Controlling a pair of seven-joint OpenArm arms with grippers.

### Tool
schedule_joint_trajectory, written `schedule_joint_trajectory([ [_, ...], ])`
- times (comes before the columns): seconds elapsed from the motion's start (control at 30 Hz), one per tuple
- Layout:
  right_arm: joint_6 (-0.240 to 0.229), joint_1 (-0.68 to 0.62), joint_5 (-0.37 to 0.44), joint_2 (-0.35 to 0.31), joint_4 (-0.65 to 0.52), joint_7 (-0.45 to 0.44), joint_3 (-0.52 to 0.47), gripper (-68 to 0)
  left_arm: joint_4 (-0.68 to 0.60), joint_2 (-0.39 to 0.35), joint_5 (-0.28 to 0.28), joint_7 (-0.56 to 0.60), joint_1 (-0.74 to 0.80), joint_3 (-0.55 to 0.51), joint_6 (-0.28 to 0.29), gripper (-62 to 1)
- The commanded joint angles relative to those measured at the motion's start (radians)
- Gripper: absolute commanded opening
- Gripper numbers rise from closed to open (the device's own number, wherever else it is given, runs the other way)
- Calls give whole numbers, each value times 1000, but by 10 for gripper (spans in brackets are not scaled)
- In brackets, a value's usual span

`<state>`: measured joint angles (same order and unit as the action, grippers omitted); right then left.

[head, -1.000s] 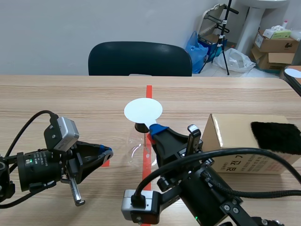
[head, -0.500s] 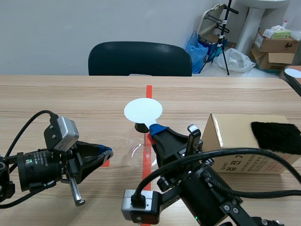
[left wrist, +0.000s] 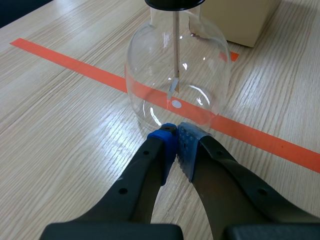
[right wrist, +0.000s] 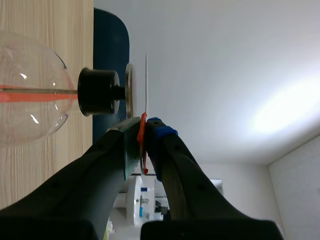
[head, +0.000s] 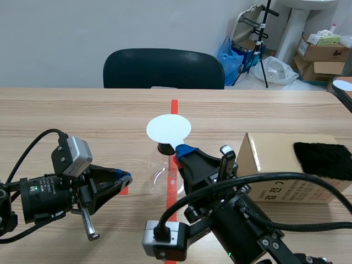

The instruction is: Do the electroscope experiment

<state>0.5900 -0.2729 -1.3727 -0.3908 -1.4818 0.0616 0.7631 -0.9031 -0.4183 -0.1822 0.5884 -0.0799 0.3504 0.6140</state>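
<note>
The right tool [head: 184, 149] is closed on the thin orange tab [right wrist: 142, 131] of the white disc [head: 169, 129]; it holds this disc flat just above the electroscope flask [head: 163, 171], over the black stopper [head: 164, 148]. In the right wrist view the disc is seen edge-on, just beside the metal cap [right wrist: 129, 90] of the flask; a narrow gap seems to separate them.

The left tool [left wrist: 176, 131] has its two pads pressed together with nothing between them; it sits low on the tabletop [head: 82, 121], just beside the foot of the flask on the left arm's side; whether it touches the glass I cannot tell.

The step in hand is, I judge, to take the disc away from the cap and read the foil leaf [left wrist: 172, 87] inside the flask. To do it well, the disc should stay parallel to the cap as it leaves; the move should be slow, with the grip on the tab only; the flask is round and probably light, so the left tool must not push it. A cardboard box [head: 275, 162] with a black cloth [head: 324, 159] lies beside the flask on the right arm's side.
</note>
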Motion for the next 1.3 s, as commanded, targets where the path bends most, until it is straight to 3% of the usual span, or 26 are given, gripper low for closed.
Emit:
schedule_joint_trajectory([
  [0.0,14,7,-4,-3,-25,26,-10,-667,-25,5,14,20,2,-10,2,-592],
  [0.47,14,7,-4,-3,-25,423,-10,-667,-25,5,14,20,2,-10,2,-592],
  [0.67,14,7,-4,-3,-25,539,-10,-667,-25,5,14,20,2,-10,2,-592],
  [0.87,14,7,-4,-3,-25,592,-10,-667,-25,5,14,20,2,-10,2,-592],
  [1.27,14,7,-4,-3,-25,591,-10,-667,-25,5,14,20,2,-10,2,-592],
])
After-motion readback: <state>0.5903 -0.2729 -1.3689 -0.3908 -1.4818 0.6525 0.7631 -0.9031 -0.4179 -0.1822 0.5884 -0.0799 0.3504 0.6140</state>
